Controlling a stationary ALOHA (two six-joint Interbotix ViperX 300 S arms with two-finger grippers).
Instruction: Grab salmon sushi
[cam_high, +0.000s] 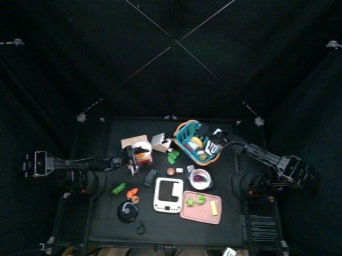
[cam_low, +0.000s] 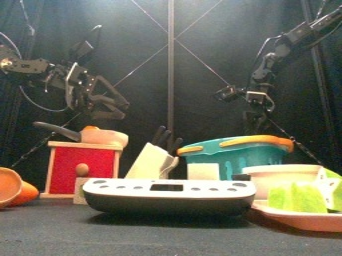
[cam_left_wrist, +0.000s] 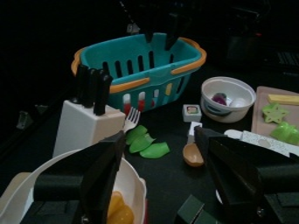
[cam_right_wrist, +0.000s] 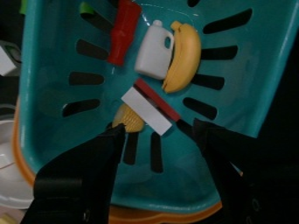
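Salmon sushi (cam_right_wrist: 149, 108) in basket (cam_right_wrist: 70, 131), just beyond open right gripper (cam_right_wrist: 158, 144)

- 1 teal basket (cam_left_wrist: 138, 63)
- 1 knife block (cam_left_wrist: 84, 119)
- 1 white bowl (cam_left_wrist: 228, 96)
- 1 wooden spoon (cam_left_wrist: 194, 150)
- 1 banana (cam_right_wrist: 181, 55)
- 1 white bottle (cam_right_wrist: 152, 50)

A lab test pen: black curtains (cam_low: 171, 60) enclose a small prop-strewn table (cam_high: 107, 215).
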